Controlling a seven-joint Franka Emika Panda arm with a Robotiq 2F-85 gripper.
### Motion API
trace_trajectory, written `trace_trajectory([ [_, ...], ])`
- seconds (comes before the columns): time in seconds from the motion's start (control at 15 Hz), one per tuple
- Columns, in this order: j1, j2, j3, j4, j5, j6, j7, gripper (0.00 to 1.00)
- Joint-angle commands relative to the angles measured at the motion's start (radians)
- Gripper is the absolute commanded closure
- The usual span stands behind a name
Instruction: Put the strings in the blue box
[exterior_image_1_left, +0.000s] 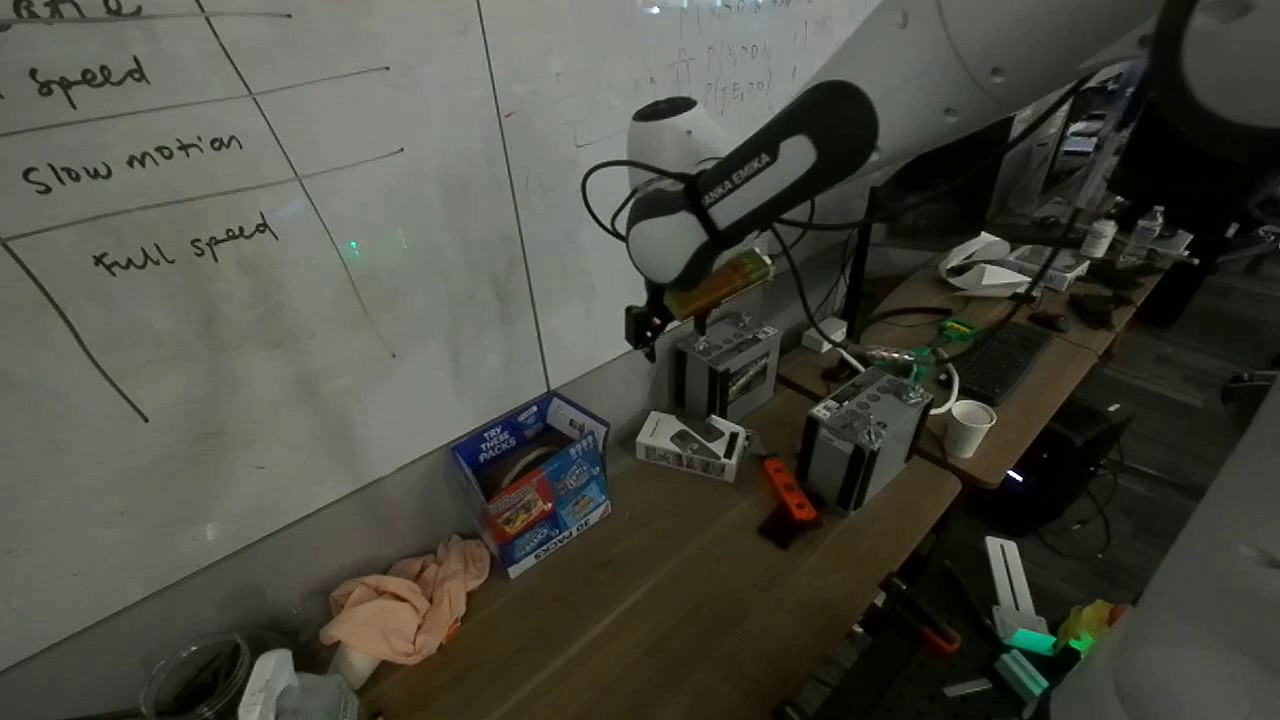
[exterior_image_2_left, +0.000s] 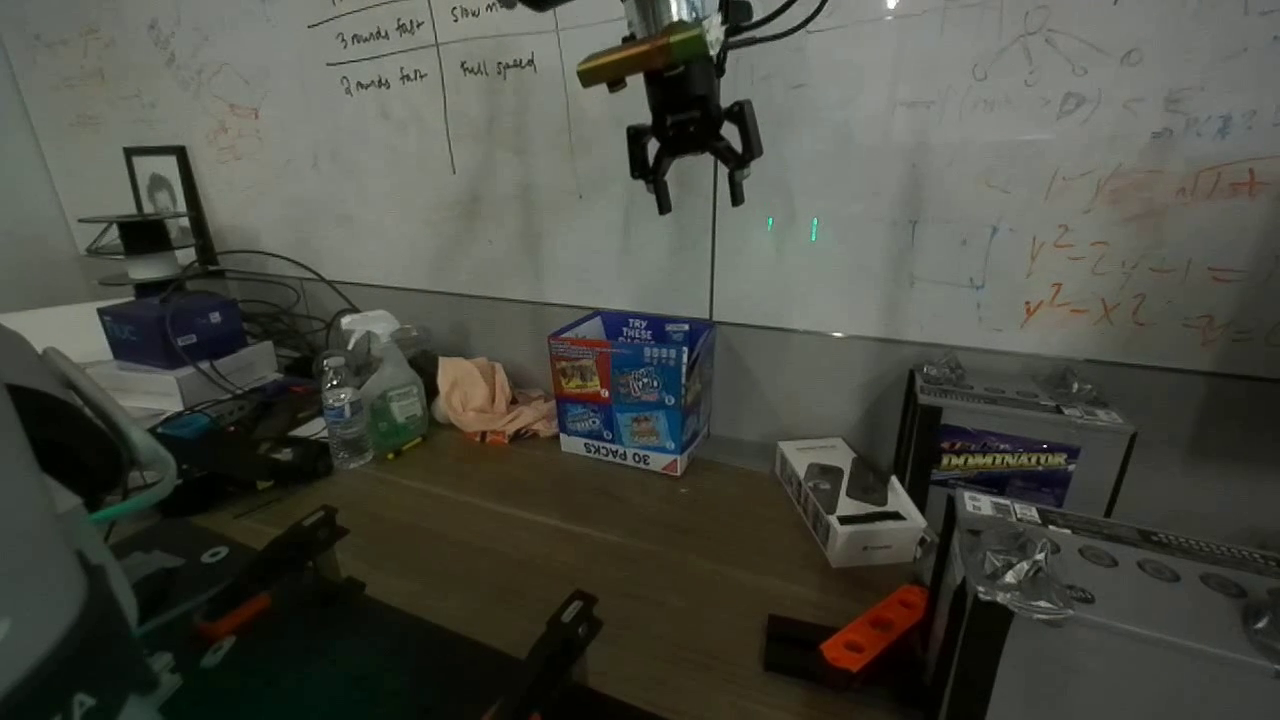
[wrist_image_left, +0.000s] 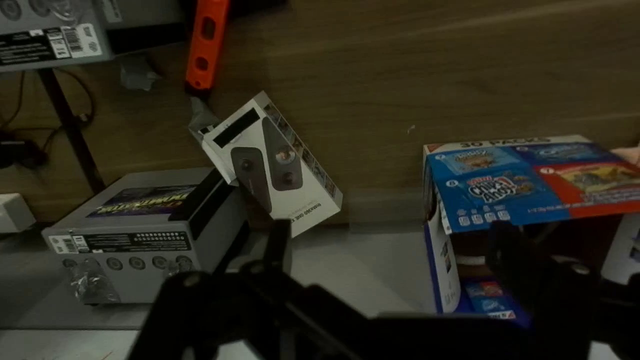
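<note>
Gripper (exterior_image_2_left: 700, 200): fingers parted, nothing between, high, presumably for clearance. Blue box (exterior_image_2_left: 630, 400): towards seven o'clock from it in an exterior view, standing, top open for receiving. Pale band (wrist_image_left: 470, 260), inside, wrist view: possibly the strings, already deposited; not certain.

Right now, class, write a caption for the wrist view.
Open pincer in foreground; blue box, white box and orange tool beyond.

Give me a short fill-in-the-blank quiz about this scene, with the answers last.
The gripper is ____, not shut.
The blue box is printed "30 ____".
A grey case is labelled, in yellow, "____".
On the whiteboard, "Slow ____" is written above "Full speed".

Missing words: open; PACKS; DOMINATOR; motion.
</note>
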Motion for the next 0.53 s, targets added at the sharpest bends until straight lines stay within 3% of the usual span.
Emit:
trace_trajectory([
  [0.0, 0.016, -0.246, -0.049, -0.225, 0.076, 0.015, -0.190, 0.00],
  [0.27, 0.023, -0.469, -0.098, -0.390, 0.112, -0.028, -0.311, 0.00],
  [0.47, 0.051, -0.563, -0.134, -0.461, 0.155, -0.076, -0.413, 0.00],
])
